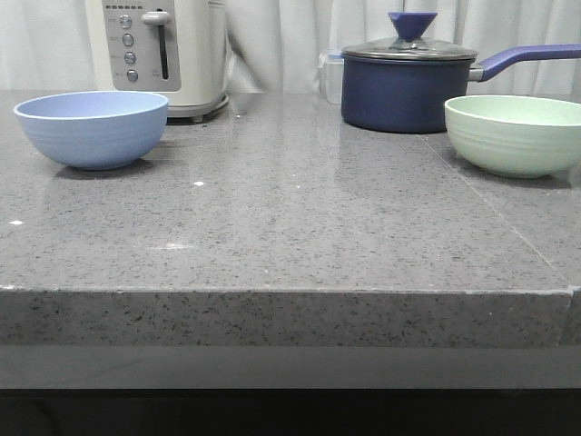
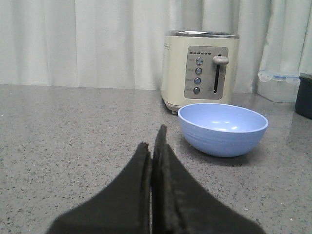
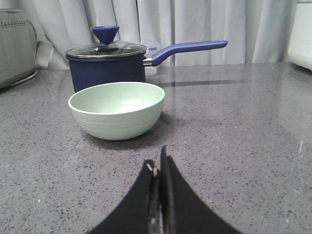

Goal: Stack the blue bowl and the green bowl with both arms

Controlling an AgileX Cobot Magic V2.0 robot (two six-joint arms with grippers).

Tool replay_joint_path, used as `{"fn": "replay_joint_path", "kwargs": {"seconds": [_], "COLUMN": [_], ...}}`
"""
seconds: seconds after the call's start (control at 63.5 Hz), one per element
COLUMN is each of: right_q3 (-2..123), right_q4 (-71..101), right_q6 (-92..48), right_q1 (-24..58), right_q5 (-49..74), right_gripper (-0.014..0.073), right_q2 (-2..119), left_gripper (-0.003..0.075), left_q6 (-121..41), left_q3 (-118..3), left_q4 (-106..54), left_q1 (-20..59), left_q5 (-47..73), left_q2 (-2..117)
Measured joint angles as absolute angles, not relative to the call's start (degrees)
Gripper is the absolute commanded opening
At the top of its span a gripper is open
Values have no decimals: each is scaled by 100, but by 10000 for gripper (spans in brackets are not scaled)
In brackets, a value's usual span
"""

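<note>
Grey speckled stone worktop (image 1: 290,227) before pale curtains: the blue bowl (image 1: 93,128) sits near the back left corner by a toaster (image 1: 159,50), the green bowl (image 1: 513,134) at the right edge beside a lidded saucepan (image 1: 407,86) — well apart. Both look light, rigid and smooth-walled; the rim seems the surest hold. Left pincer (image 2: 153,146) and right pincer (image 3: 160,165) hang low, jaws pressed together, empty — each pointing past the outer side of its bowl.
</note>
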State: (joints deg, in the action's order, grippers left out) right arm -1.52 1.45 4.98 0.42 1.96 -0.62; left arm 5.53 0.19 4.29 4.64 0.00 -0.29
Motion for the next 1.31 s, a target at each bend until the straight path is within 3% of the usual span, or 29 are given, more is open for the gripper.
{"fn": "replay_joint_path", "kwargs": {"seconds": [1.07,1.307], "right_q3": [-142,958], "right_q4": [145,-79], "right_q6": [508,508], "right_q1": [42,42], "right_q5": [0,935], "right_gripper": [-56,-56], "right_q2": [-62,-62], "left_gripper": [-20,-20], "left_q6": [553,553], "left_q3": [3,-1219], "left_q4": [429,429], "left_q1": [464,464], "left_q5": [-231,613], "left_q2": [-29,-16]}}
